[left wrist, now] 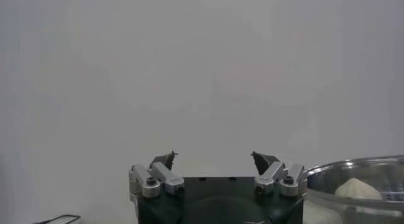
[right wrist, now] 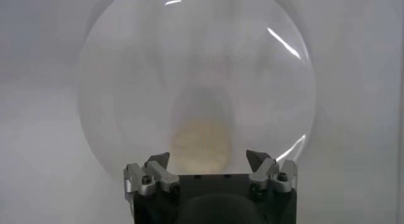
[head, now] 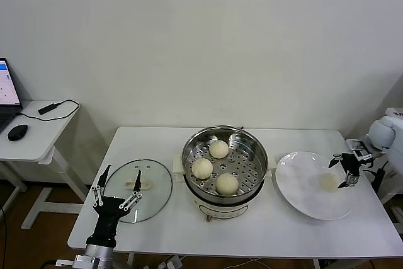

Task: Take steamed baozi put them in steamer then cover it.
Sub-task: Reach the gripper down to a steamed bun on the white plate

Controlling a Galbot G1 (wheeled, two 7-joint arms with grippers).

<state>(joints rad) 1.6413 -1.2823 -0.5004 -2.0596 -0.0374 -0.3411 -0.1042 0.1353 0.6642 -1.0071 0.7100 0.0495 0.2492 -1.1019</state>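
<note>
— Three baozi (head: 218, 149) sit in the steamer (head: 225, 159) at table centre; the fourth (head: 327, 183) lies on the plate (head: 308, 187) to the right.

— Right gripper (head: 346, 171)?

— Spread open beside that bun, probably lining up a grasp. The bun looks blurred and faint.

— And the left gripper (head: 118, 188)?

— Open, empty, waiting at the near-left by the cover (head: 140, 188), which lies flat on the table. Its wrist camera catches part of the steamer and a bun in it.

Three baozi (head: 218, 149) lie in the steamer (head: 225, 159); a fourth (head: 328, 183) lies on the plate (head: 302, 190); right gripper (head: 347, 169) open beside it; left gripper (head: 118, 186) open over the cover (head: 140, 188).
</note>
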